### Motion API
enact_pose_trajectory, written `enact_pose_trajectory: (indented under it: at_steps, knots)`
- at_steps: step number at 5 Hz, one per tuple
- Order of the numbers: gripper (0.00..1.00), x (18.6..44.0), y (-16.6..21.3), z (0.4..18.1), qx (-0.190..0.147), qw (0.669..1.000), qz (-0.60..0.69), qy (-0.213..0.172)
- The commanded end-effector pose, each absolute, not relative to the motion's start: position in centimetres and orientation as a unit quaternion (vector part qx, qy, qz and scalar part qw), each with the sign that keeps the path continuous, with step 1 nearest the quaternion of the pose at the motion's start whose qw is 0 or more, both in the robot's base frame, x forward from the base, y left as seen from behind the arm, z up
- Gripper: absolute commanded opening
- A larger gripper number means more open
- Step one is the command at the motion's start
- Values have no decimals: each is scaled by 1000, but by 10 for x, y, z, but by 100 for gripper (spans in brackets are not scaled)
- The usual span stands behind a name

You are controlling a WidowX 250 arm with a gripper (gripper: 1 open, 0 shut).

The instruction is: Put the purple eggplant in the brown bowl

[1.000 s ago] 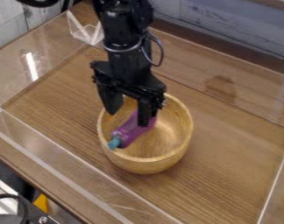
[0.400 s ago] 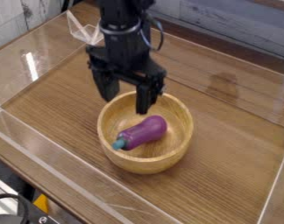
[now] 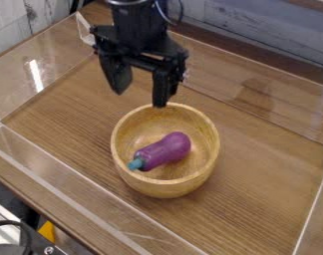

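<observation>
The purple eggplant (image 3: 164,150) lies on its side inside the brown bowl (image 3: 204,135), its teal stem cap pointing to the lower left. The bowl sits on the wooden table, near the centre. My gripper (image 3: 141,88) hangs above the bowl's far-left rim, well clear of the eggplant. It is open, black fingers (image 3: 163,90) spread wide with nothing between them.
A wooden tabletop (image 3: 85,120) is enclosed by clear plastic walls (image 3: 45,55) on the left, front and right. A tiled grey wall (image 3: 271,30) runs behind. Cables trail along the arm at the top.
The gripper has risen and drawn back to the upper left, away from the bowl. The eggplant, earlier tilted between the fingers, now lies flat in the bowl.
</observation>
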State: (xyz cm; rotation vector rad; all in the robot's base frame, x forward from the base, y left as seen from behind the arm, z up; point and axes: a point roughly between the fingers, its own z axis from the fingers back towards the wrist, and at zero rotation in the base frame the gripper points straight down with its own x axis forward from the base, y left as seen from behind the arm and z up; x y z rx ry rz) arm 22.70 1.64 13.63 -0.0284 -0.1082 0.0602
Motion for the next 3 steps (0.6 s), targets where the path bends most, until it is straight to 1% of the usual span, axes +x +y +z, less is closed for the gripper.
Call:
enact_pose_trajectory:
  at_steps: [1, 2, 3]
  knots:
    - [100, 231, 22, 156, -6, 995, 42, -89]
    - [100, 229, 22, 150, -6, 995, 48, -86]
    - [100, 226, 23, 149, -5, 995, 55, -84]
